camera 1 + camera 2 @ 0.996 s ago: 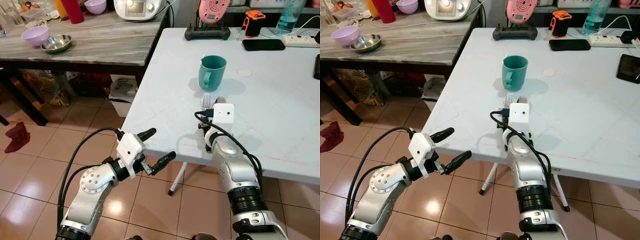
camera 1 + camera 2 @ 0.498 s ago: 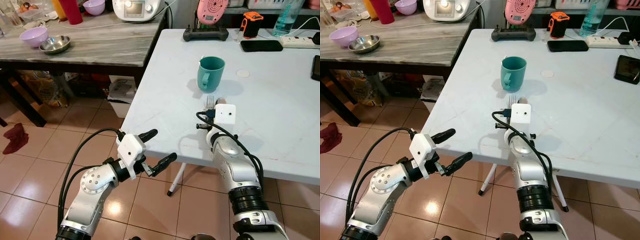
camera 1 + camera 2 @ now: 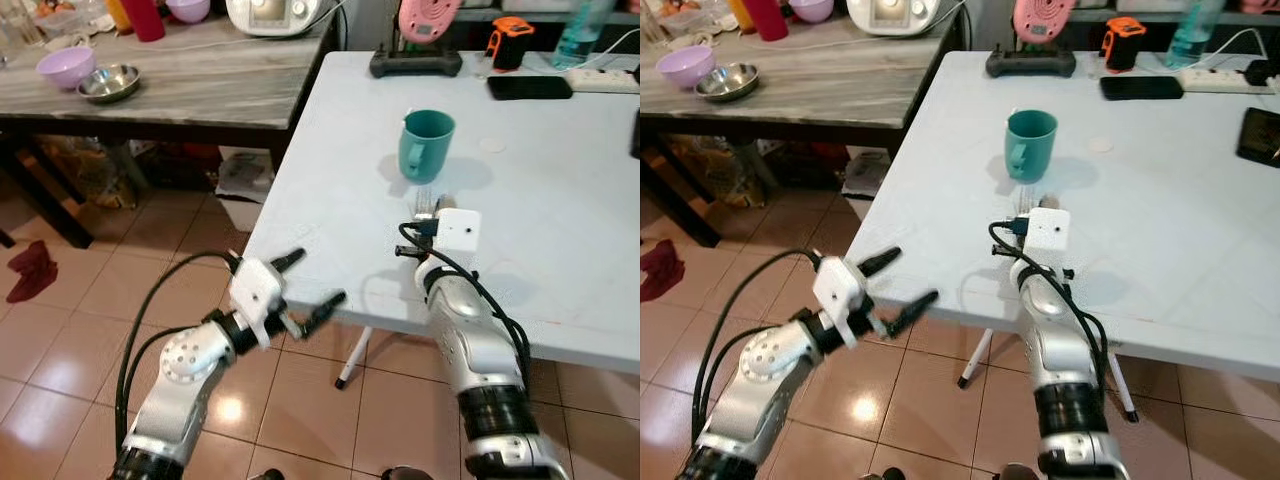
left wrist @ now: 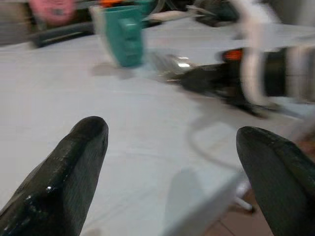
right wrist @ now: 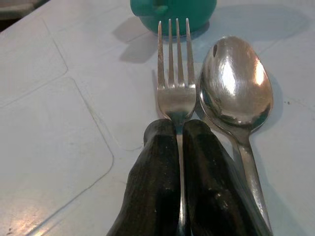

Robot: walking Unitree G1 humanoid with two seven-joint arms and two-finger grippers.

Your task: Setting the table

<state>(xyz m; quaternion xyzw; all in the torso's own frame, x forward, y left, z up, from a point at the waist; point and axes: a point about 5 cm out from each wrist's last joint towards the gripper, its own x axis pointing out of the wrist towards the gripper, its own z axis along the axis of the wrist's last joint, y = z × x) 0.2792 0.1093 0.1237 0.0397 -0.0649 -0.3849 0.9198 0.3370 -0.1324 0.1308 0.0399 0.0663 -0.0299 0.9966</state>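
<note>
The right hand pinches the silver metal fork by its neck; the steel spoon lies beside it, near the teal ceramic mug. The left hand is spread wide off the white bench.

On the white table before you stand a teal mug, with a fork and spoon side by side near it, and a black phone at the far edge.

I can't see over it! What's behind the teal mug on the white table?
Behind the teal mug the white table runs back to a black gamepad. The mug hides the strip of tabletop right behind it.
</note>
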